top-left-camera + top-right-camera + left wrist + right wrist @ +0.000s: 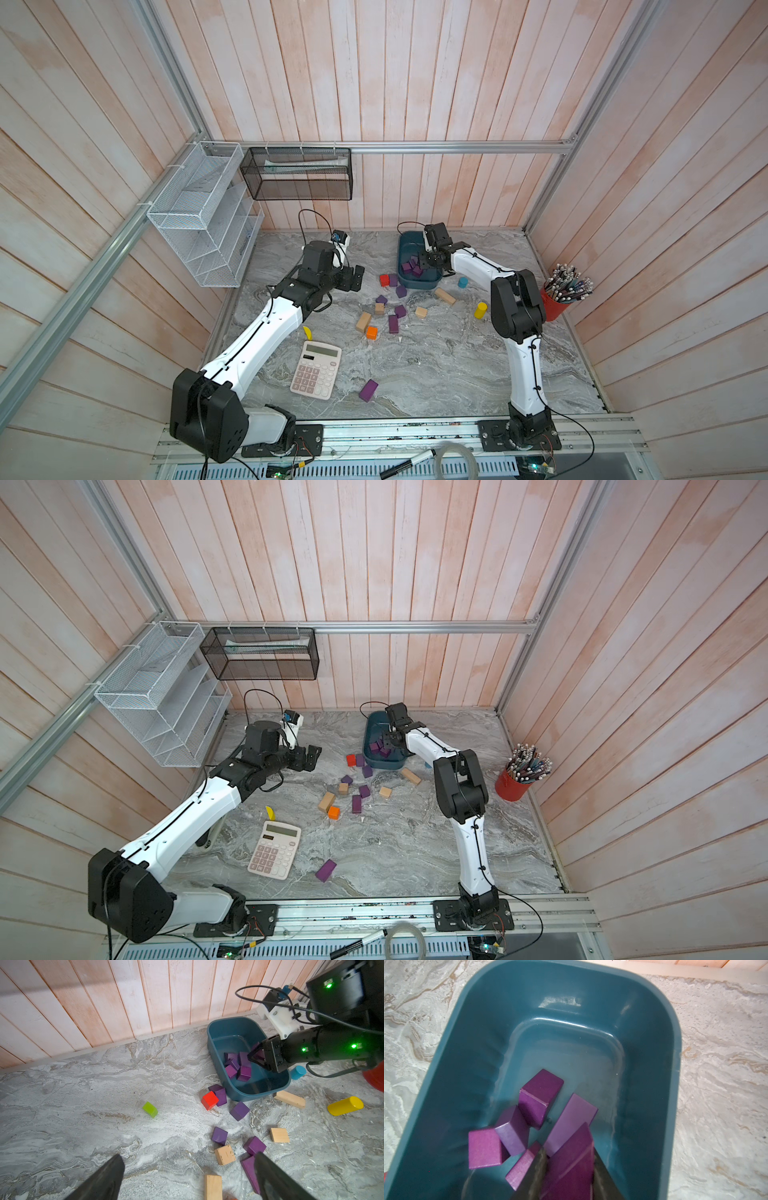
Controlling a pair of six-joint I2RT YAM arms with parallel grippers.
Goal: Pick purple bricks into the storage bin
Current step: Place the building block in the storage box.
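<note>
Whitewashed pinkish wooden planks (415,83) are enclosing me on three sides, aluminium rails (457,147) running along them. Grey marbled tabletop (436,374) is lying beneath me, and soft even light is falling across it.

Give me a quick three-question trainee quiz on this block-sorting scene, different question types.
1. True or false: the right gripper holds a purple brick over the bin.
2. What lies nearest the calculator? A) purple brick B) blue cylinder C) pen cup
3. Fill in: the left gripper is ____.

Key: 1 true; 2 A; 3 open.
</note>
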